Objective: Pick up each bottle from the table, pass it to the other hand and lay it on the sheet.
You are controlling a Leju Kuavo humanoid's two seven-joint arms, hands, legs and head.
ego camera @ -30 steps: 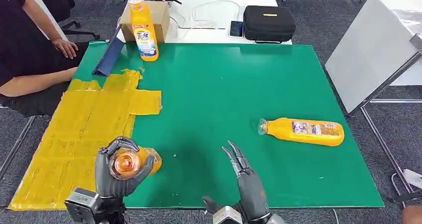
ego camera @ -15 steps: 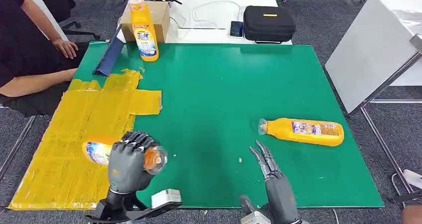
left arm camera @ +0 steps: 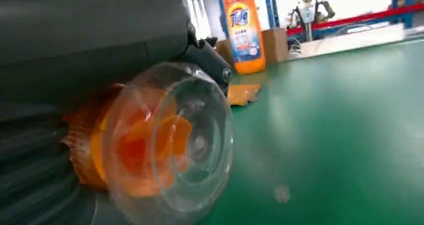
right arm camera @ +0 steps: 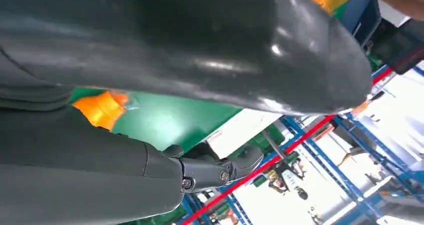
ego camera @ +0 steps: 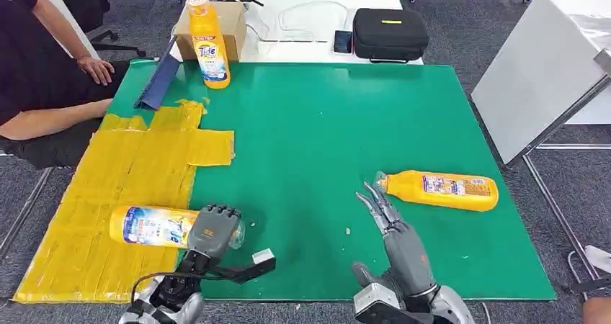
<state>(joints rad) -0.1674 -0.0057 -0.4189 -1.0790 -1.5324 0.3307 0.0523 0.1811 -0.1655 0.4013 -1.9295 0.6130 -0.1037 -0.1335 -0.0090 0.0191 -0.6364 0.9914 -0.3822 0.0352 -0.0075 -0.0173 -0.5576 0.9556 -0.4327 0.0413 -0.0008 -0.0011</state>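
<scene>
An orange bottle (ego camera: 151,225) lies on its side on the yellow sheet (ego camera: 137,165), with its clear cap (left arm camera: 167,145) toward the green mat. My left hand (ego camera: 210,230) grips its neck from above, fingers curled over it. A second orange bottle (ego camera: 439,189) lies on the green mat at the right. My right hand (ego camera: 393,230) is held well above the mat, fingers straight and spread, holding nothing. In the right wrist view a bit of this bottle (right arm camera: 102,109) shows beyond the thumb. A third bottle (ego camera: 207,43) stands upright at the mat's far left corner and appears as the upright bottle (left arm camera: 245,30) in the left wrist view.
A person (ego camera: 36,65) sits at the far left with a hand near the mat's corner. Behind the mat a white table holds a cardboard box (ego camera: 227,25), a black case (ego camera: 389,32) and a phone (ego camera: 342,42). A blue strip (ego camera: 160,79) leans by the sheet's far end.
My left hand has turned the bottle from cap-up to lying flat and lowered it onto the yellow sheet. My right hand has drawn away to the right, toward the bottle on the mat.
</scene>
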